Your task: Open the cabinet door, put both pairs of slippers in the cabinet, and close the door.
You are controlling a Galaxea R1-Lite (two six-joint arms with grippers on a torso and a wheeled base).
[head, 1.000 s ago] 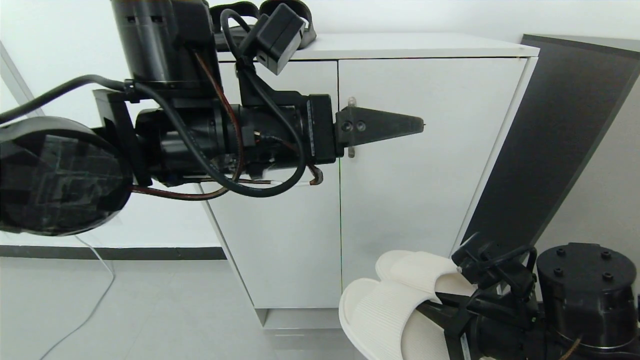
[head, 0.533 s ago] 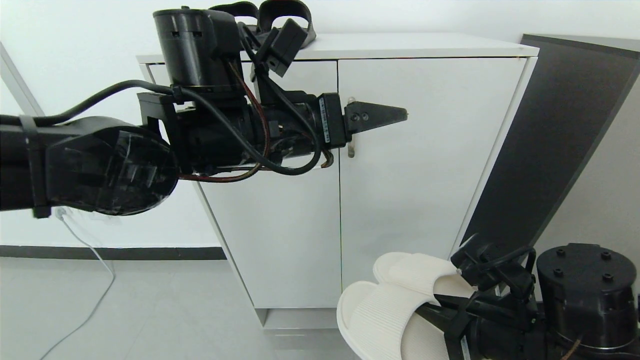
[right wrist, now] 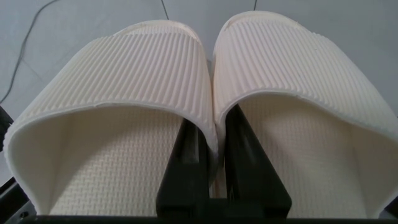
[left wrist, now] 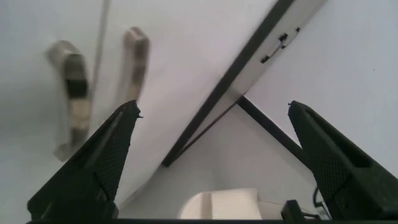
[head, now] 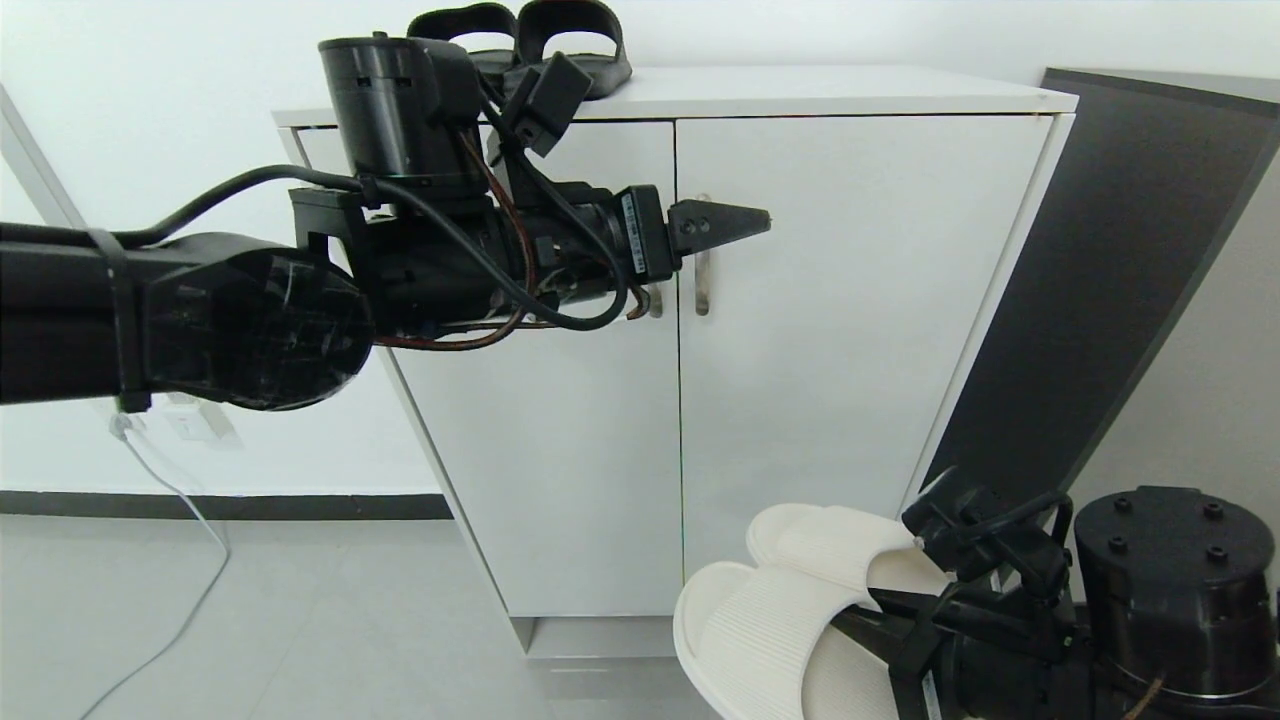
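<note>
While open, left hand nearer handle.

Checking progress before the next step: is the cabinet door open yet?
No, both doors sit flush and shut, with the open left gripper near the handles.

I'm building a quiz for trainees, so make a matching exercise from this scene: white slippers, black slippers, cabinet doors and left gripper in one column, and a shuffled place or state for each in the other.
Column one:
1. white slippers
2. black slippers
3. cabinet doors
4. left gripper

Column two:
A. shut
B. jaws open, near the door handles
C. on top of the cabinet
D. clamped in the right gripper

Pairs: 1-D, 2-C, 3-A, 4-B.
</note>
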